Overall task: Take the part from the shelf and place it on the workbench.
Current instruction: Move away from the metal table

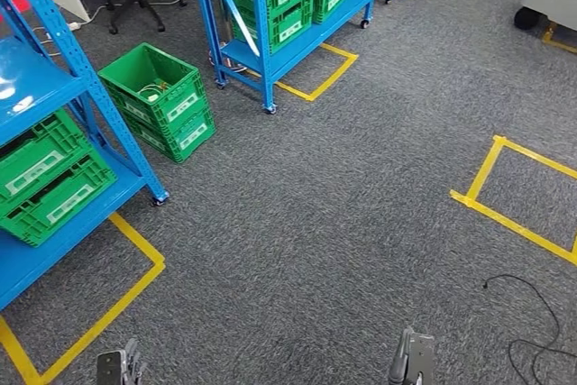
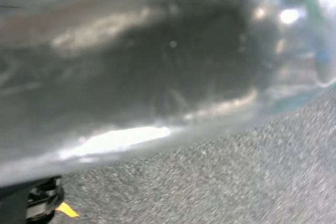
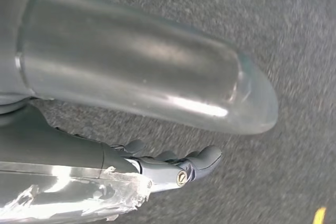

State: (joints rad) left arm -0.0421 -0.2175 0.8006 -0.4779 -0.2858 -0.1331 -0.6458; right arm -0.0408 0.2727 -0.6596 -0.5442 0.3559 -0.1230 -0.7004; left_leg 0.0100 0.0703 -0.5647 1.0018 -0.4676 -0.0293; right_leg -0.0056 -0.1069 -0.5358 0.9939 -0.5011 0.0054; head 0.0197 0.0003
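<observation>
Hanging low with nothing held, right hand (image 3: 174, 169) fingers stretched out flat, left hand (image 1: 121, 367) too cropped to judge, presumably because walking toward the blue shelf (image 1: 41, 87) with green crates (image 1: 50, 178); part itself not identifiable yet.

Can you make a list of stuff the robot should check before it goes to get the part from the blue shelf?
1. Left hand free: ok, hangs low with nothing seen in it.
2. Right hand free: ok, fingers apart, holding nothing.
3. Blue shelf in sight: ok, at the left.
4. Part spotted: cannot tell; green crates sit on the shelf.
5. Carpet path: ok, black cable lies off at the right.
6. Workbench located: cannot tell.
</observation>
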